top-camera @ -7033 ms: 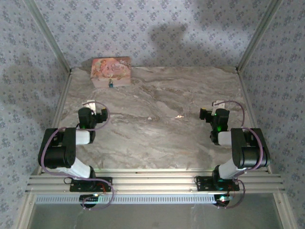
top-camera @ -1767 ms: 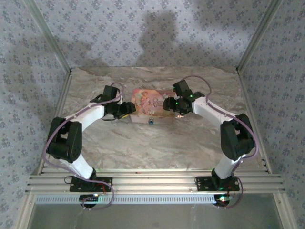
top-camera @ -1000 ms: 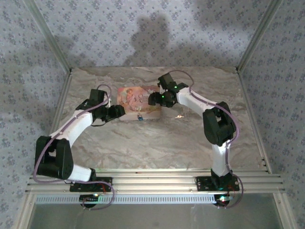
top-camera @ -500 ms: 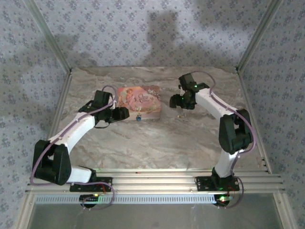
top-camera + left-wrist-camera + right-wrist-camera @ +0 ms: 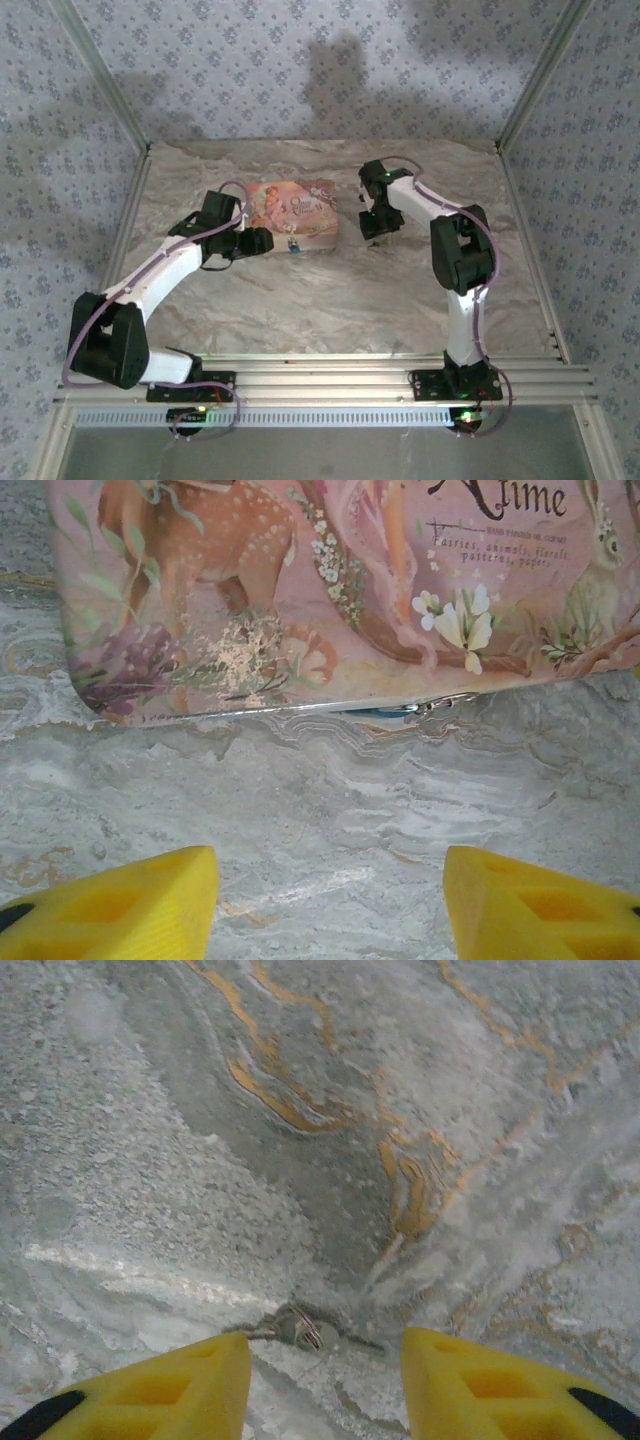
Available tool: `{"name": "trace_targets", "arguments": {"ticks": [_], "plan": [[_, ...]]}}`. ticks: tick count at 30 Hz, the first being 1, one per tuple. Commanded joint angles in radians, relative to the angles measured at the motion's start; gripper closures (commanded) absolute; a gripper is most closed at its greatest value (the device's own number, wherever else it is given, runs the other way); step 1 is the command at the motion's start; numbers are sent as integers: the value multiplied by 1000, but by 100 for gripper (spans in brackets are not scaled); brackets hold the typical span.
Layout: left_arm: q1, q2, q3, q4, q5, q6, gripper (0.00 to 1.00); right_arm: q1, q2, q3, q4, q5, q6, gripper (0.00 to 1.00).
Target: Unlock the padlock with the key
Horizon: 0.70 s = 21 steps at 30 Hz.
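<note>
Both sets of jaws stand open. Right gripper [image 5: 322,1365] straddles the key [image 5: 296,1328], flat on the table [image 5: 500,1110] (thin, probably slippery): lower squarely, close slowly. Padlock [image 5: 294,243] sits at the box's [image 5: 290,205] 6 o'clock edge, left gripper [image 5: 330,890] facing it.

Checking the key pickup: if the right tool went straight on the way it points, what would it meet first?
Likely the key, lying on the table just ahead of the right tool, between its open fingers; depth is unclear.
</note>
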Motion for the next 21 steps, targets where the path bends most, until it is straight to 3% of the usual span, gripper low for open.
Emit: {"name": "trace_targets", "arguments": {"ticks": [1,15,21], "plan": [[-5,-16,5,-32,-20,23,38,8,45,37,-74,-1,-66,60],[-5,-4,18,-35,-34,20,38,-14,99,10,-125,-43,-115,62],[-5,-24,2,-35,-41,16,38,-13,99,-6,-145,-41,-116,70]]}}
